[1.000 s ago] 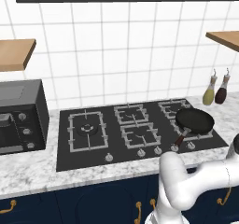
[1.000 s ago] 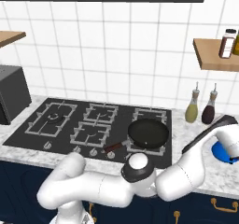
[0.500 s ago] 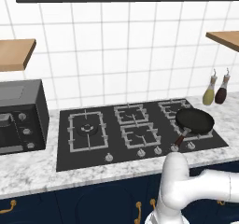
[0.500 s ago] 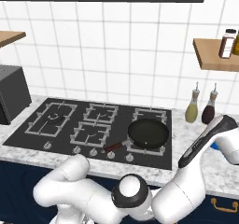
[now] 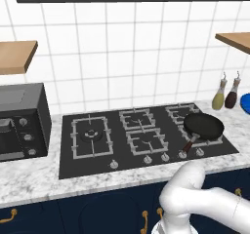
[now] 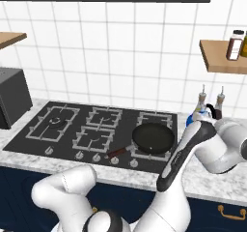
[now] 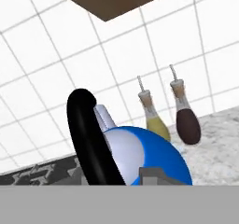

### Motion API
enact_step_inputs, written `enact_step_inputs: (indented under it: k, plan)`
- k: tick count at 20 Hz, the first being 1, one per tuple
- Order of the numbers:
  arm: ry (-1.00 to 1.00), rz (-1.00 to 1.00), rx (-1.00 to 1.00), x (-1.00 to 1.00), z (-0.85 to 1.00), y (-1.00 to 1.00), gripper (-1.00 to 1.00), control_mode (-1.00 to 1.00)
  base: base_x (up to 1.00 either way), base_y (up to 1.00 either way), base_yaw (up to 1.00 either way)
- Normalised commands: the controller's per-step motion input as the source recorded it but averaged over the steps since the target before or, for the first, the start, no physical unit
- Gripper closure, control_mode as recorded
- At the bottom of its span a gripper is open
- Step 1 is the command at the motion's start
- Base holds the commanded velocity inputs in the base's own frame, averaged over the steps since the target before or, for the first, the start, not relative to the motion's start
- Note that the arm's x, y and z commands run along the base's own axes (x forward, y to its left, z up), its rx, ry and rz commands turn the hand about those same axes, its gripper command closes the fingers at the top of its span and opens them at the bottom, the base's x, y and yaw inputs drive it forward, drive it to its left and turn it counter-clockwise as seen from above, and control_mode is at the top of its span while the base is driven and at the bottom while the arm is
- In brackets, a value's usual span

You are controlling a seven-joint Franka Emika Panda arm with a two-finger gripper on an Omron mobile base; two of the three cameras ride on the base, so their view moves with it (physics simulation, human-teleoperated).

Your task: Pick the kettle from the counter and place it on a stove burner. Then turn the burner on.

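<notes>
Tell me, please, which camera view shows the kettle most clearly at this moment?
The hand view: the kettle sits close up, its blue dome, black handle and pale spout plain. In the left base view only a blue sliver shows at the right edge. In the right base view the arm hides most of it.

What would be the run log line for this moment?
phase: carry | kettle: at fingers, handle near camera | pan: on right stove grate | big burner: free

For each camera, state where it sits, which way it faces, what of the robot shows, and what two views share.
Left base view: behind the arm's left, facing the wide black stove; white arm at lower right.
Right base view: behind its right, same stove; arm carries the small bright blue kettle.
Hand view: on the hand, close on the kettle and its black handle.
Shared: flat black frying pan, two sauce bottles.
</notes>
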Motion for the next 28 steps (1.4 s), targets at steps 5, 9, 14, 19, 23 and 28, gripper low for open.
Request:
enact_step_inputs:
  k: [5,9,14,19,23,28]
  plan:
    - [-0.07,0.01,-0.03,-0.21,0.66,1.0,1.0,-1.0,0.0,0.0,0.0]
    - [0.0,0.01,-0.04,-0.14,0.8,1.0,1.0,-1.0,0.0,0.0,0.0]
    - [0.09,0.04,-0.09,-0.21,0.63,1.0,1.0,-1.0,0.0,0.0,0.0]
    - [0.1,0.05,-0.13,-0.37,0.26,1.0,1.0,-1.0,0.0,0.0,0.0]
    - [0.04,0.01,-0.14,-0.36,0.0,1.0,1.0,-1.0,0.0,0.0,0.0]
    - [0.0,0.0,-0.11,-0.29,0.0,1.0,1.0,-1.0,0.0,0.0,0.0]
